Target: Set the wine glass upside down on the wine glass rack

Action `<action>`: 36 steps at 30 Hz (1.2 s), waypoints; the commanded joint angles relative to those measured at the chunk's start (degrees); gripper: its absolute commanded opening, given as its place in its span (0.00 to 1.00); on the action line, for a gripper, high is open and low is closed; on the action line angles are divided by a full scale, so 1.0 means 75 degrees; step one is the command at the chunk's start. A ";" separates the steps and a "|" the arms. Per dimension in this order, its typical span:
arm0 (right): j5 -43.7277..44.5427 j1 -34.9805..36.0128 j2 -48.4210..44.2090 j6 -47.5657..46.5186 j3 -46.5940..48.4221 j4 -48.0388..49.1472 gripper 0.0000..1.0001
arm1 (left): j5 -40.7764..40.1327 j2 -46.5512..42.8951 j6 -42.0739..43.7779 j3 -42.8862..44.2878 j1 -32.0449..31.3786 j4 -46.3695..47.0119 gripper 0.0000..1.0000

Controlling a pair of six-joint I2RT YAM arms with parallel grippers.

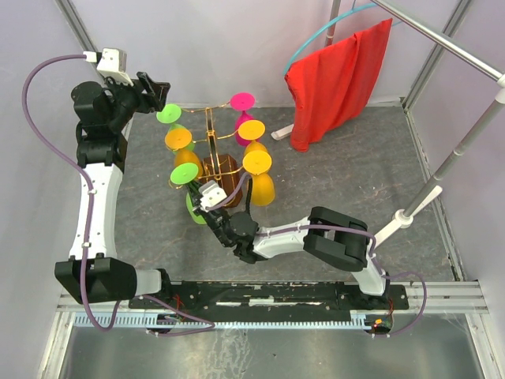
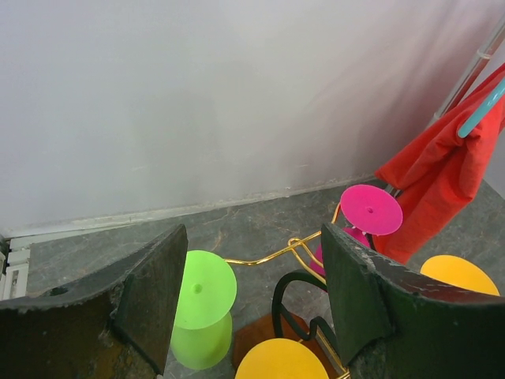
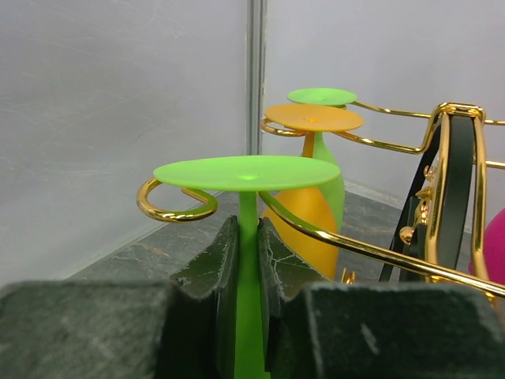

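**Green glass pinched at the rack**

My right claw (image 3: 248, 253) was clamped, rough dark pads on the thin stem of the inverted matte lime-green plastic wine glass (image 3: 246, 172). Its flat round foot sat just over a curled scroll of the glossy gold-wire wine glass rack (image 3: 177, 212). Farther off, my left claw (image 2: 252, 288) gaped empty above the rack.

Six glasses are at one rack (image 1: 219, 167). By colour, two are green, the far green glass (image 1: 169, 114) and the near green glass (image 1: 183, 175). One is a pink glass (image 1: 242, 101), and there are three yellow-orange glasses (image 1: 178, 139) (image 1: 251, 129) (image 1: 257, 162). Three sit on the rack's left side and three on its right. The desk (image 1: 355, 181) also has one red cloth (image 1: 335, 79) and one metal stand (image 1: 442, 178). There are two arms (image 1: 95, 189) (image 1: 316, 233), each with one pincer (image 2: 256, 292) (image 3: 248, 260), making two.
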 commanded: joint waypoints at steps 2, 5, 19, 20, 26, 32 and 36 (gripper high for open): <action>-0.0393 -0.0019 0.0094 0.0158 0.0377 0.0486 0.01 | 0.0073 -0.0008 -0.0232 0.0081 0.0051 0.0350 0.75; -0.0602 -0.0012 0.0112 0.0262 0.0416 0.0378 0.01 | 0.0073 -0.0013 -0.0235 0.0092 0.0045 0.0361 0.75; -0.1023 0.0134 0.0413 0.0304 0.0824 0.0017 0.00 | 0.0115 -0.0042 -0.0235 0.0047 0.0052 0.0333 0.75; -0.1066 0.0150 0.0409 0.0294 0.0808 0.0024 0.00 | 0.0112 -0.0051 -0.0227 0.0037 0.0047 0.0326 0.75; -0.1239 0.0240 0.0348 0.0226 0.0707 0.0039 0.01 | 0.0103 -0.0066 -0.0235 0.0006 0.0047 0.0320 0.75; -0.1231 0.0262 0.0421 0.0226 0.0832 -0.0105 0.01 | 0.0098 -0.0077 -0.0263 -0.0035 0.0053 0.0337 0.76; -0.0544 0.0296 0.0729 0.0051 0.1092 0.0228 0.01 | 0.0104 -0.0089 -0.0294 -0.0071 0.0052 0.0376 0.76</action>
